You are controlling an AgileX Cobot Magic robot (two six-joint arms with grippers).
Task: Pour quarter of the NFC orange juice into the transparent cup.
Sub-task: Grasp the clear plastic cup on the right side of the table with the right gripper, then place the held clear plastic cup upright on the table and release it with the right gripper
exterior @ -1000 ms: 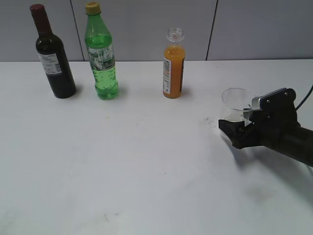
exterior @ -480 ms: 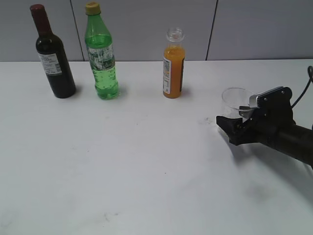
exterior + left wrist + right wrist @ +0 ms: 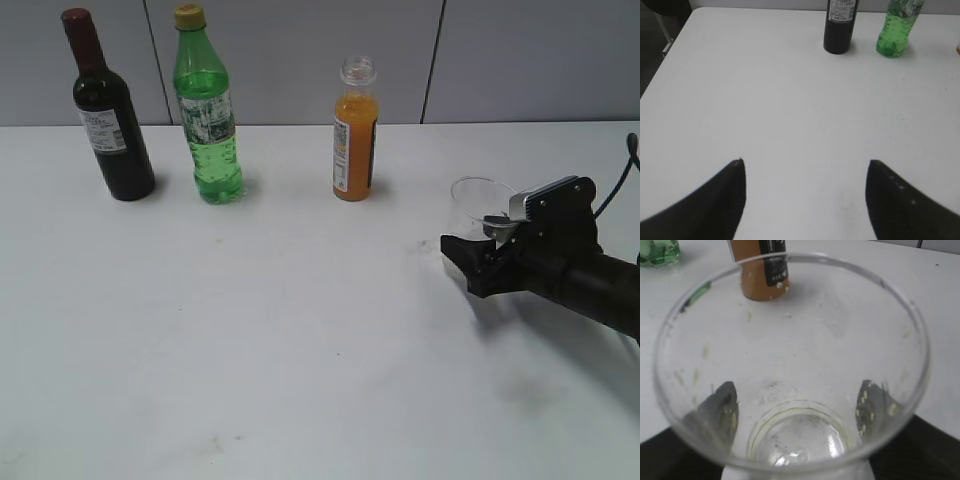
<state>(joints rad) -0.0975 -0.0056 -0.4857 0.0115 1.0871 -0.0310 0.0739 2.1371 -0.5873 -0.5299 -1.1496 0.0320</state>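
My right end effector point(image 3: 478, 262) has a finger on each side of the transparent cup point(image 3: 480, 208), though I cannot tell whether it pinches. The NFC orange juice point(image 3: 355, 133) stands well apart from that cup on the white worktop point(image 3: 300, 330). My left end effector point(image 3: 805, 192) is spread, holding nothing.

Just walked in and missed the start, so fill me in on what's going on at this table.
The right claw sits around the transparent cup on the right side of the white table, its fingers on either side of the cup's base; whether it grips yet is unclear. The cup looks empty. The NFC orange juice stands untouched, capless, at the back. The left claw hangs open over bare table.
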